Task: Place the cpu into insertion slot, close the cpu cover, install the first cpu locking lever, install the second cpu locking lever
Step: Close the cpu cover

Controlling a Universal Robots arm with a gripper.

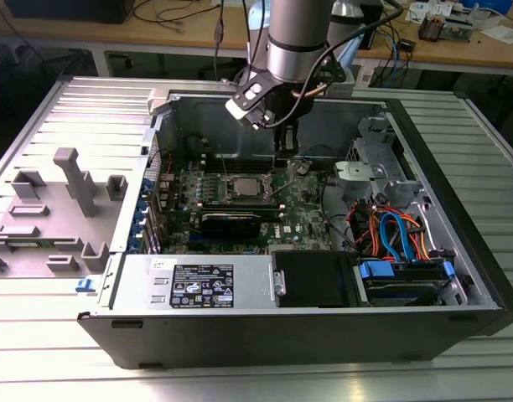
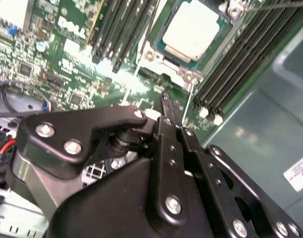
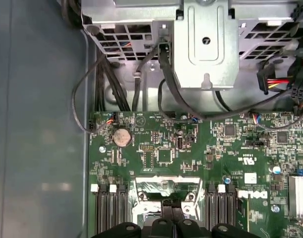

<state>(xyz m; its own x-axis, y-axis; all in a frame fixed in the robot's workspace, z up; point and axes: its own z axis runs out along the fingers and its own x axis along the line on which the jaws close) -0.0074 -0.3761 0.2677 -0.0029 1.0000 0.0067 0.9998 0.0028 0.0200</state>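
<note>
The cpu (image 2: 192, 29), a grey-tan square, lies in the insertion slot (image 1: 240, 186) on the green board. The silver cpu cover (image 2: 172, 63) stands open beside it, leaving the chip uncovered. A thin wire lever (image 2: 273, 5) runs past one corner of the socket. My gripper (image 2: 164, 100) hangs above the board just beside the socket's edge, its black fingers pressed together with nothing between them. In the first wrist view the gripper (image 3: 171, 204) sits over the shiny cover (image 3: 164, 184). In the exterior view the gripper (image 1: 283, 153) is toward the exterior view's right of the socket.
Black memory slots (image 2: 119, 34) flank the socket on both sides. A metal drive cage (image 3: 206, 44) with dark cables (image 3: 166, 84) stands beyond the board. The case's walls (image 1: 265, 280) surround everything. A coin battery (image 3: 122, 137) sits on the board.
</note>
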